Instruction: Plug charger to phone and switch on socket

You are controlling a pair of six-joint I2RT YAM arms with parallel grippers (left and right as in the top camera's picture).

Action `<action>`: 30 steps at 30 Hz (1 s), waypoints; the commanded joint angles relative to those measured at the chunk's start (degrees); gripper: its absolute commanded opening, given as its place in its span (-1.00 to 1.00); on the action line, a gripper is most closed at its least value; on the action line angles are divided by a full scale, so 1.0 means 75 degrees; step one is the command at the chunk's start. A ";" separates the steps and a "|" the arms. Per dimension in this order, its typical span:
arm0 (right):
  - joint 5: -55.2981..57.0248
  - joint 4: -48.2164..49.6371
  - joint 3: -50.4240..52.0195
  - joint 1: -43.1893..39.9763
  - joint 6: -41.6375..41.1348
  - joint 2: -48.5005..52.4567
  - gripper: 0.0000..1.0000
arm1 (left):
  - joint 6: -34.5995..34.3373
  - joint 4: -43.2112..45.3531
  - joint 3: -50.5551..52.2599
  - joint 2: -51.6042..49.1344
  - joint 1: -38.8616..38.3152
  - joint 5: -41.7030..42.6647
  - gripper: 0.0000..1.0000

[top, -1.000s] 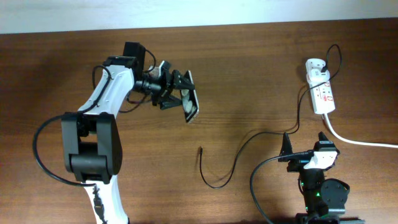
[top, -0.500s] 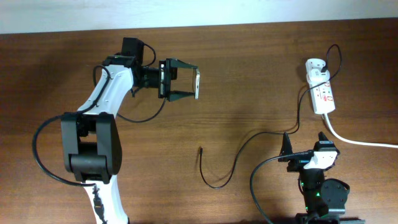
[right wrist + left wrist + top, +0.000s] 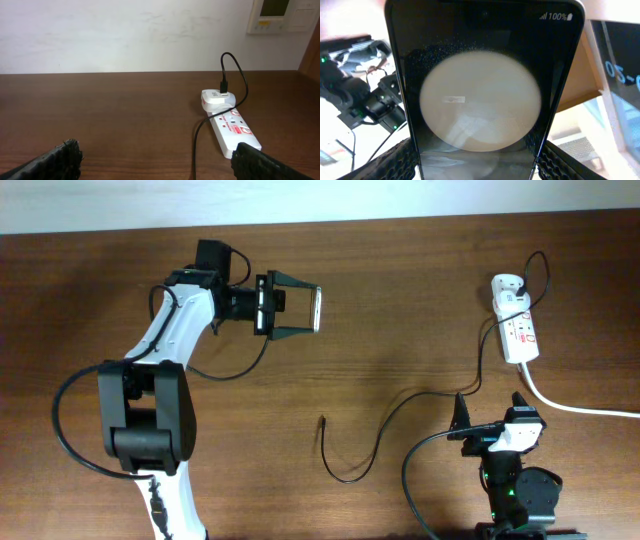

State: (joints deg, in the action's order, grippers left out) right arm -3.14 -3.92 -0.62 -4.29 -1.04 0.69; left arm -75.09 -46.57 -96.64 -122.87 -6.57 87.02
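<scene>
Glossy black glass fills the left wrist view as the phone [image 3: 485, 90] sits clamped in the left hand [image 3: 312, 308], raised above the brown worktop [image 3: 420, 280] and seen edge-on from overhead. Its screen is lit, with a battery reading in one corner. The ribbed pads [image 3: 400, 160] press on its two long edges.

The right hand [image 3: 490, 412] rests at the near edge of the worktop with its fingers spread and nothing between them. The charger [image 3: 432, 392] trails loosely across the wood from a white adapter [image 3: 507, 286]. Its plug tip [image 3: 322, 421] lies free, well apart from the phone. The adapter is seated in the white socket [image 3: 520, 335] at the far right.

The phone looks rigid, slick and breakable, so a firm squeeze on its edges seems wise, leaving the port end clear; which end that is cannot be made out. The cable appears light and limp, likely to flop if lifted mid-length. The stiff body just behind the plug tip looks the best place to pinch it. The strip may slide when its switch is pressed.
</scene>
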 commanded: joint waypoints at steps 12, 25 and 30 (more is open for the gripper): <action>-0.0125 -0.0032 0.0041 0.0064 0.0023 -0.0050 0.97 | 0.0565 0.0152 -0.0187 -0.0032 0.0058 0.0417 -1.00; -0.0163 -0.0032 0.0041 0.0064 -0.1102 -0.0044 0.97 | 0.3351 0.0629 -0.0187 -0.0032 0.0058 -0.0664 -1.00; -0.1052 -0.0291 -0.0662 0.0064 -0.1591 0.0079 0.97 | 0.3337 0.1207 -0.0187 -0.0032 0.0058 -0.0906 -1.00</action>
State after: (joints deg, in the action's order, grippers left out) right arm -8.91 -4.95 -1.50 -4.29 -11.79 0.71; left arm -51.33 -37.85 -96.66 -122.87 -6.57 80.27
